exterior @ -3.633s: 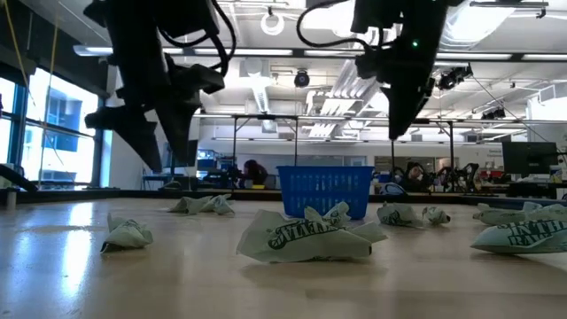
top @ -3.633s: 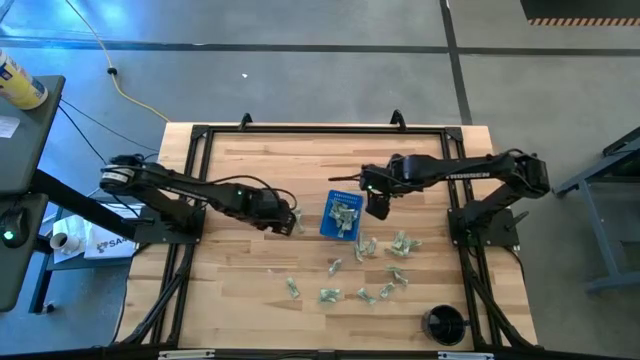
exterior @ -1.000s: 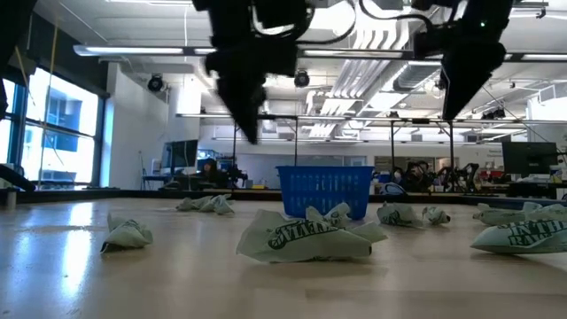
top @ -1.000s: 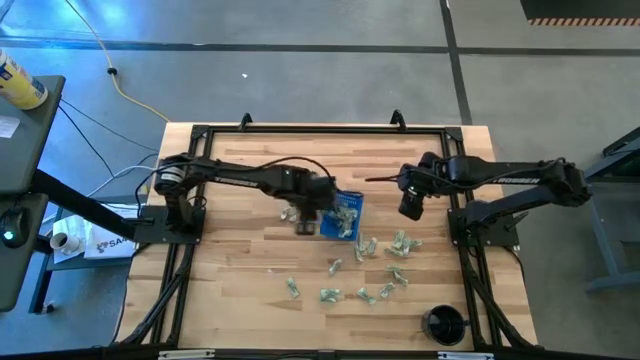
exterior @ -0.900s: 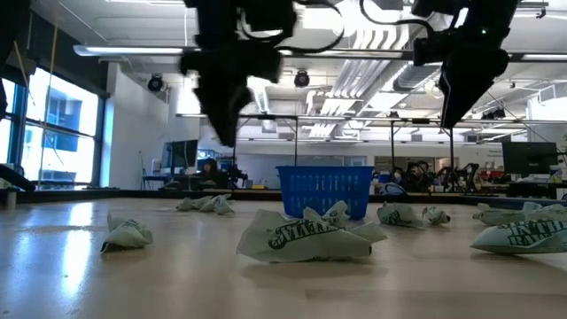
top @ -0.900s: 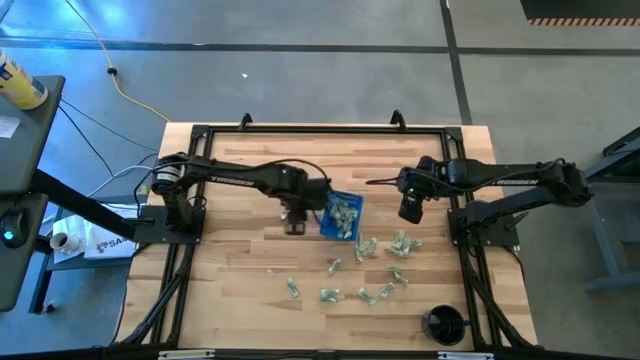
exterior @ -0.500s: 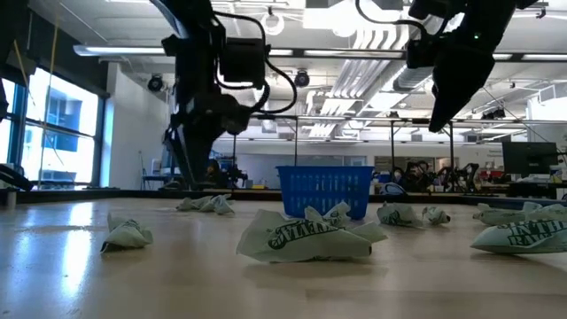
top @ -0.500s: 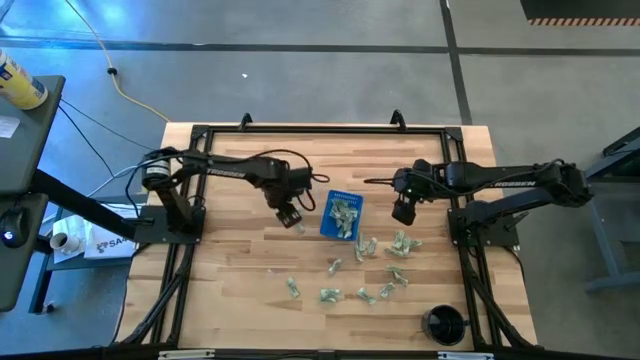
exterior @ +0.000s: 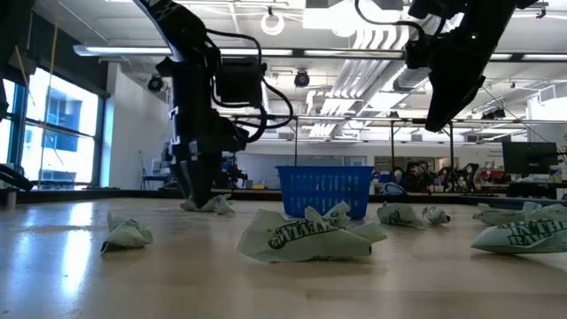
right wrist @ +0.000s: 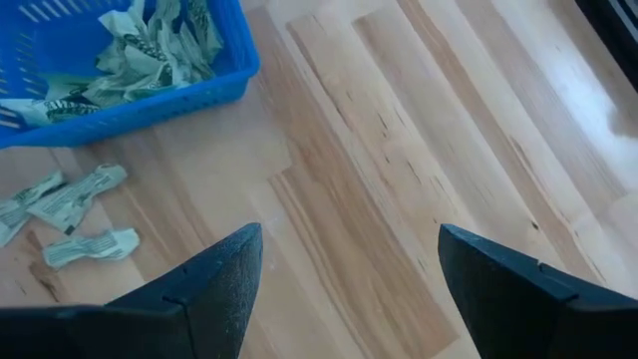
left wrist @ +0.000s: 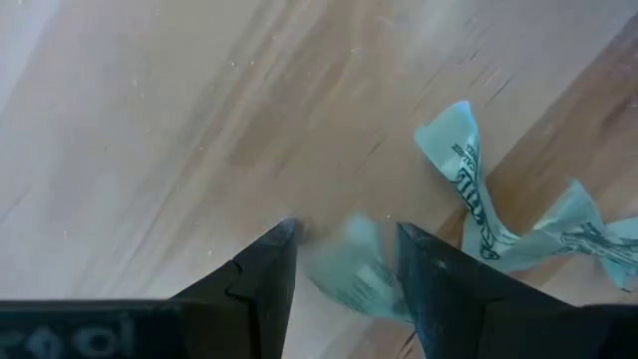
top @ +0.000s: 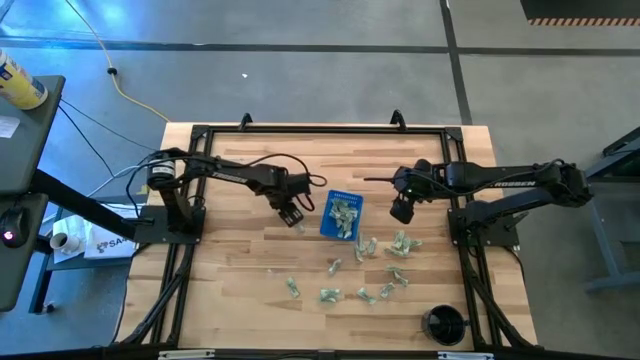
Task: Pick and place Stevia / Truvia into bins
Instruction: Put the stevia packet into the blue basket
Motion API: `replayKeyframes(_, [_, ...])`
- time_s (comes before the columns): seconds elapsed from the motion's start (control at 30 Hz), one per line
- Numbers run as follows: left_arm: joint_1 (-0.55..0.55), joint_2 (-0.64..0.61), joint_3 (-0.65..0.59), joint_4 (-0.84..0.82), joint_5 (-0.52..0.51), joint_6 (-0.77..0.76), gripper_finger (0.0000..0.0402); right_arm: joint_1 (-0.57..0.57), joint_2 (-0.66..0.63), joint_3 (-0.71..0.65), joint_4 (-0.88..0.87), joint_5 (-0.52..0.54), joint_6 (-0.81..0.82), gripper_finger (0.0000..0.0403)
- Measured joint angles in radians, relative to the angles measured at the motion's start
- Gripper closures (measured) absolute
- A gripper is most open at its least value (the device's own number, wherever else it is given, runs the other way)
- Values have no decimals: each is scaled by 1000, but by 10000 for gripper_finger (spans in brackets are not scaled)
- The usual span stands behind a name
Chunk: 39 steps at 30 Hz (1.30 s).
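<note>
Pale green and white Stevia sachets (top: 365, 270) lie scattered on the wooden table near the blue bin (top: 342, 214), which holds several more (right wrist: 150, 45). My left gripper (top: 293, 214) is low at the table just left of the bin. It is open, with one sachet (left wrist: 359, 274) on the wood between its fingers and two others (left wrist: 474, 194) beside it. My right gripper (top: 402, 208) hangs open and raised right of the bin (right wrist: 130, 90), holding nothing. My left gripper comes from above, pointing down, with one finger (left wrist: 269, 264) on each side of a crumpled sachet lying flat on the table. Whether the fingers touch it I cannot tell.
A round black cup (top: 445, 323) stands near the table's near right corner. A black frame (top: 300, 130) runs along the table's edges. Loose sachets (exterior: 306, 235) lie in front of the bin in the low view. Bare wood lies at the table's left and far sides.
My left gripper has moved a little toward the bin. It has come down from well above the table to table level at the sachets there. My right gripper has drifted slightly away from the bin, staying raised.
</note>
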Motion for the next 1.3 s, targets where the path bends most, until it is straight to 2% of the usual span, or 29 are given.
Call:
replayKeyframes(0.13, [6, 17, 0, -11, 2, 14, 243, 0, 0, 0, -1, -1, 23, 109])
replayKeyframes(0.33, [29, 10, 19, -56, 26, 57, 373, 0, 0, 0, -1, 12, 36, 109])
replayKeyframes(0.37, [29, 13, 31, -73, 30, 61, 378, 0, 0, 0, -2, 17, 36, 109])
replayKeyframes(0.47, [28, 10, 88, -132, 36, 84, 372, 0, 0, 0, -7, 25, 35, 109])
replayKeyframes(0.63, [26, -3, 281, -184, 44, 145, 377, 0, 0, 1, -18, 34, 27, 109])
replayKeyframes(0.7, [26, -3, 362, -134, 61, 172, 377, 0, 0, 1, -22, 46, 22, 109])
replayKeyframes(0.8, [26, -7, 451, -41, 138, 215, 377, 0, 0, 2, -33, 48, 8, 109])
replayKeyframes(0.97, [18, 36, 502, 148, 240, 238, 377, 0, 0, 2, -68, 25, -20, 109])
replayKeyframes(1.1, [-5, 122, 509, 176, 318, 236, 373, 0, 0, 2, -111, 23, -35, 109])
replayKeyframes(1.2, [-48, 186, 508, 197, 304, 236, 345, 0, -9, 2, -128, -12, -45, 109])
replayKeyframes(1.3, [-86, 213, 508, 205, 235, 236, 293, 1, -31, 2, -138, -101, -73, 109])
